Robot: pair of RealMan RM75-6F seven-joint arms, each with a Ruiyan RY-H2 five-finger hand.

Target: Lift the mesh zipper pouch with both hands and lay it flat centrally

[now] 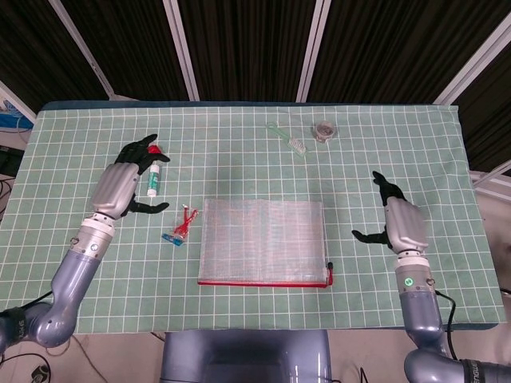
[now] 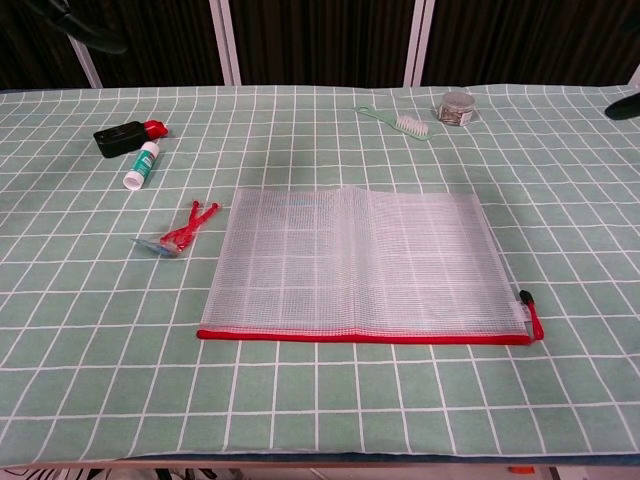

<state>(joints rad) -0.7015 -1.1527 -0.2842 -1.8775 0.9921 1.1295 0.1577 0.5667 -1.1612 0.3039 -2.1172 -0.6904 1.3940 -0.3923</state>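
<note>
The mesh zipper pouch (image 1: 263, 242) is lying flat at the middle of the table (image 1: 447, 152), so the task looks finished. The left hand (image 1: 121, 183) and right hand (image 1: 402, 223) are hovering beside it, fingers spread, holding nothing. A red clip (image 1: 183, 225) is sitting just left of the pouch, and nothing is blocking.

No text, label, brand or number can be read on anything in either view.

This is looking like a robot test lab: a green grid-printed mat (image 1: 239, 152) is covering the worktop, dark curtains (image 1: 247, 48) with white frame bars (image 1: 182, 49) are standing behind, and cables (image 1: 9, 116) are lying aside
</note>
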